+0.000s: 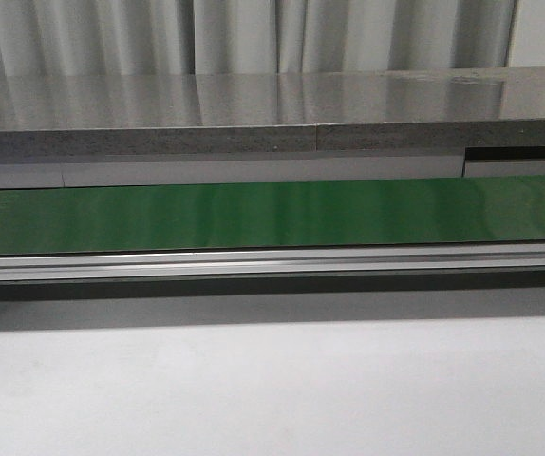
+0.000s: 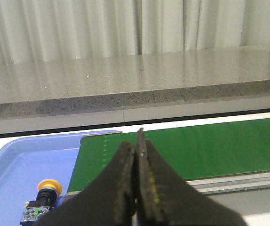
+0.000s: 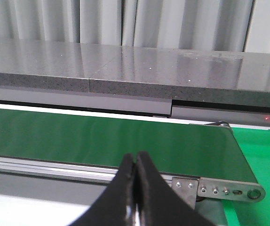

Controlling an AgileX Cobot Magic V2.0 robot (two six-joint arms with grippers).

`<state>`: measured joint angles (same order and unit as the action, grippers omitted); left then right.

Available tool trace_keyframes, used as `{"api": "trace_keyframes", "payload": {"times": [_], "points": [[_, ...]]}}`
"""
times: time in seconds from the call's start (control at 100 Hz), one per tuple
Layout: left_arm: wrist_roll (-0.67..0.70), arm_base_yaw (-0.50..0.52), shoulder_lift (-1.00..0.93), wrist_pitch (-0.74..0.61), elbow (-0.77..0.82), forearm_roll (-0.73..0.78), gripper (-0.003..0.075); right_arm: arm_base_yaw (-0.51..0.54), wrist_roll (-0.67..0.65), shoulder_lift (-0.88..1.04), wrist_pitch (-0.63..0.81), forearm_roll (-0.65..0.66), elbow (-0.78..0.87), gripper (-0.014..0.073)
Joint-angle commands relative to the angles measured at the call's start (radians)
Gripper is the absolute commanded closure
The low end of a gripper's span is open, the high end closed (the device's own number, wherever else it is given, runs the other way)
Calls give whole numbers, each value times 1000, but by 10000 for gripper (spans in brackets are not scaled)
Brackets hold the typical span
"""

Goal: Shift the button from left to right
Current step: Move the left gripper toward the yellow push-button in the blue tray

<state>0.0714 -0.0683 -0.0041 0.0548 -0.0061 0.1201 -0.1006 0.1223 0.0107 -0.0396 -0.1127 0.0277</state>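
The button (image 2: 44,194), with a yellow-orange round cap on a black body, lies in a blue tray (image 2: 17,165) beside the end of the green belt (image 2: 196,146), seen only in the left wrist view. My left gripper (image 2: 137,141) is shut with nothing in it, apart from the button and over the belt's near edge. In the right wrist view my right gripper (image 3: 135,160) is also shut and empty, near the belt's other end (image 3: 125,141). Neither gripper shows in the front view, where the belt (image 1: 272,214) carries nothing.
A grey speckled shelf (image 1: 272,119) runs behind the belt, with pale curtains beyond it. A metal rail (image 1: 272,261) fronts the belt above a white tabletop (image 1: 272,389). A bright green surface (image 3: 262,155) lies past the belt's right end, by a bolted bracket (image 3: 215,189).
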Motion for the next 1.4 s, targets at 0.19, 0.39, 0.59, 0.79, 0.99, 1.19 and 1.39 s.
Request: {"api": "trace_keyframes", "payload": {"times": [0.19, 0.39, 0.59, 0.79, 0.99, 1.19, 1.39], "points": [[11, -8, -33, -81, 46, -6, 739, 1, -2, 14, 83, 8, -18, 702], [11, -8, -33, -88, 31, -6, 739, 1, -2, 14, 83, 8, -18, 702], [11, -8, -23, -1, -88, -6, 739, 1, -2, 14, 83, 8, -18, 702], [11, -8, 98, 298, -322, 6, 739, 1, -2, 14, 83, 8, -18, 702], [11, -8, 323, 611, -571, 11, 739, 1, -2, 14, 83, 8, -18, 702], [11, -8, 530, 774, -730, 12, 739, 1, -2, 14, 83, 8, -18, 702], [11, -8, 641, 786, -753, 12, 739, 1, -2, 14, 83, 8, -18, 702]]}}
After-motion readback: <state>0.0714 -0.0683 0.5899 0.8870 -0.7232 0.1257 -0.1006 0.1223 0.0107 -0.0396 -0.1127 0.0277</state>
